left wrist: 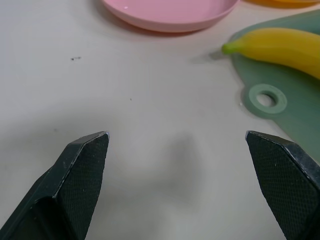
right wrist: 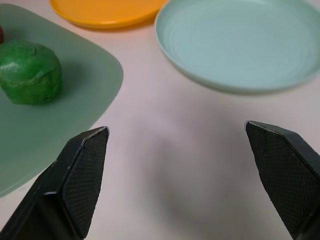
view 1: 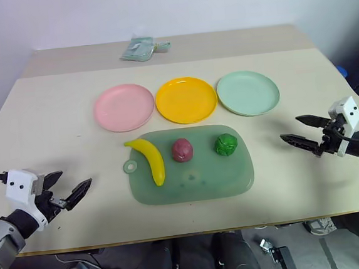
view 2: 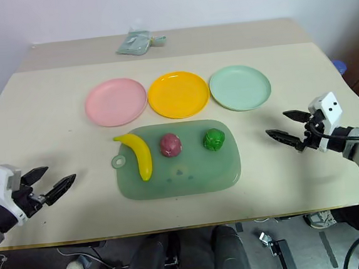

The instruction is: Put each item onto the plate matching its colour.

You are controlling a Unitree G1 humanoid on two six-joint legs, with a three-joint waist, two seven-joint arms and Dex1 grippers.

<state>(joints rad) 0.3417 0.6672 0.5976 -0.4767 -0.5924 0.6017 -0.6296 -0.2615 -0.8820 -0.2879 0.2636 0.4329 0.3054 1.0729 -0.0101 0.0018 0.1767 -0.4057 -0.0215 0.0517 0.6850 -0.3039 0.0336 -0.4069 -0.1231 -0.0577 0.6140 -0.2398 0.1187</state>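
Three toy foods lie on a translucent green board (view 1: pixel 227 180): a yellow banana (view 1: pixel 151 158) at its left, a maroon-pink lump (view 1: pixel 182 150) in the middle, a dark green bumpy ball (view 1: pixel 225 144) at the right. Behind the board stand a pink plate (view 1: pixel 124 106), a yellow plate (view 1: pixel 186 99) and a mint green plate (view 1: pixel 248 92) in a row. My left gripper (view 1: pixel 70 188) hovers open over the table's front left, apart from the board. My right gripper (view 1: pixel 297 131) is open at the right, pointing toward the ball (right wrist: pixel 30 71) and the mint plate (right wrist: pixel 240 42).
A pale green folded packet (view 1: pixel 139 48) lies at the far edge of the table. The board has a ring handle (left wrist: pixel 268 98) at its left corner, near the banana tip (left wrist: pixel 235 46). Bare tabletop surrounds both grippers.
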